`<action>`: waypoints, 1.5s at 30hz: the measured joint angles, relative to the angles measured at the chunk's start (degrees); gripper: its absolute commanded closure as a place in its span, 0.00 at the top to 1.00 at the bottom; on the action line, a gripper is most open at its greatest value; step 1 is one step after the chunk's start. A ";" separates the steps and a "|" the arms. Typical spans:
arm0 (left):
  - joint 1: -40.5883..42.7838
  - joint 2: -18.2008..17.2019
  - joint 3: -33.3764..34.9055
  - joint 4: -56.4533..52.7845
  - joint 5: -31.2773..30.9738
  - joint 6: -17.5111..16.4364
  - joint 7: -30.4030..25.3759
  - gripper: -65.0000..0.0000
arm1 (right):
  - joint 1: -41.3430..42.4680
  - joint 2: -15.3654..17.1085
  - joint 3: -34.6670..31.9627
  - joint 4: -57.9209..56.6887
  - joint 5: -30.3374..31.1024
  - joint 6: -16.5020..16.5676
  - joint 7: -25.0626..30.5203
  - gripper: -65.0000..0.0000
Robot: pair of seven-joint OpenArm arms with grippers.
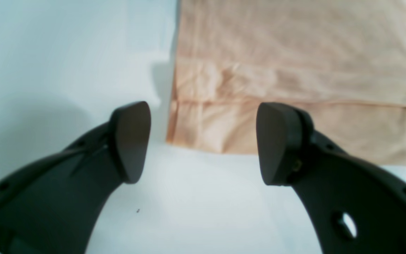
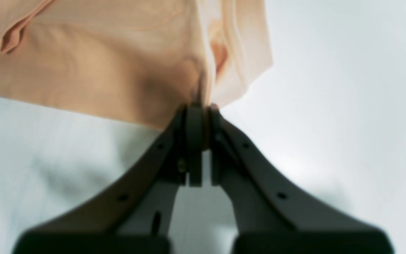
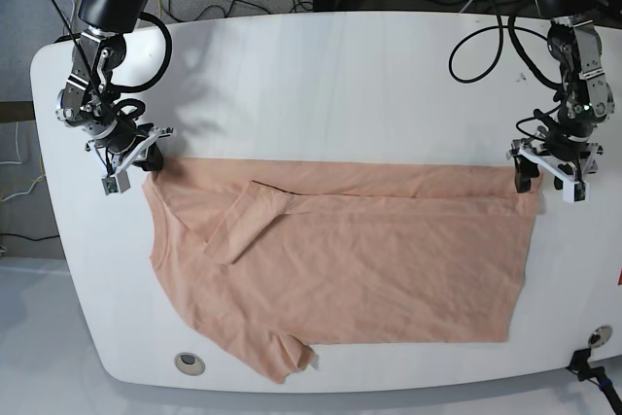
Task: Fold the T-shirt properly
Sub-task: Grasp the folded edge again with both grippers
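The T-shirt [image 3: 340, 259] is lying across the middle of the white desk [image 3: 321, 75], its far long side already folded over toward the centre so that a straight doubled edge is running from the desk's left side to its right. One sleeve is sitting tucked on top of the body, while the other is poking out near the front edge.

The right gripper [image 2: 200, 116] is pinching the cloth with its jaws closed tight, gripping the fold corner near the far-left part of the desk; the fabric is bunching and rising slightly at the pinch, probably to keep that end of the fold taut.

The left gripper [image 1: 203, 141] is moving partly open with nothing between its pads, over bare desk just beside the hem corner by the right edge. It looks to be lining up for a matching grasp there, so that both ends of the folded edge can be carried over together.

Folding seems partly done, with one lengthwise fold in place.
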 measured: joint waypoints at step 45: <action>-3.10 2.60 0.00 -14.12 -0.46 0.00 -4.48 0.00 | -2.67 0.00 -0.02 0.50 1.60 0.04 1.55 0.00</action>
